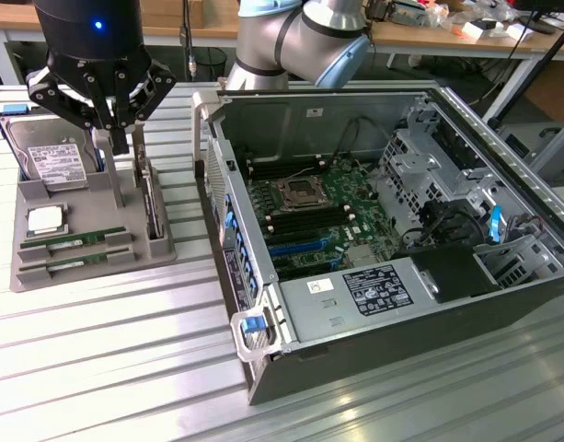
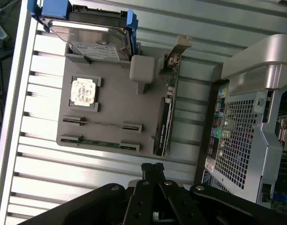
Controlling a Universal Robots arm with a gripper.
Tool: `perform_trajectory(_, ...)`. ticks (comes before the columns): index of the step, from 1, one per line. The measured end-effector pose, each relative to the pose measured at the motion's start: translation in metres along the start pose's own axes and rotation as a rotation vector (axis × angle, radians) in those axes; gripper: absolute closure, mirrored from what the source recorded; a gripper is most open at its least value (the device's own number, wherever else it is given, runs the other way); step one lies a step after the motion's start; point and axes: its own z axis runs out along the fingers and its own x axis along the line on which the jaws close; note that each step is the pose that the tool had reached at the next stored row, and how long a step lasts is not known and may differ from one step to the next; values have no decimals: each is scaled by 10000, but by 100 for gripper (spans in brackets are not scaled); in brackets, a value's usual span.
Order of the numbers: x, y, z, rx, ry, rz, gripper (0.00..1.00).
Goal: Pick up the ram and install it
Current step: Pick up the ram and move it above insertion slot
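Two green ram sticks lie side by side in slots of the grey holder tray [image 1: 97, 276]: one ram [image 1: 74, 242] [image 2: 103, 124] and its twin [image 1: 72, 264] [image 2: 100, 143] nearer the tray's front edge. My black gripper [image 1: 116, 136] [image 2: 152, 168] hangs above the tray's front right part, near the expansion card, well above both sticks. Its fingertips are pressed together with nothing between them. The open computer case [image 1: 502, 304] lies to the exterior view's right, its motherboard [image 1: 314, 207] and dark memory slots exposed.
The tray also carries a silver hard drive [image 1: 53, 161] [image 2: 96, 42], a square processor chip [image 1: 44, 219] [image 2: 83, 91] and an upright expansion card [image 1: 153, 207] [image 2: 164, 122]. The case's metal wall [image 1: 217, 175] rises right beside the tray. A cluttered bench runs behind.
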Motion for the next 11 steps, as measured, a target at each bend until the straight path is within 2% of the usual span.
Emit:
perform_trajectory(4, 0, 0, 0, -10, 18, -407, 89)
perform_trajectory(11, 0, 0, 0, -20, 36, -815, 89)
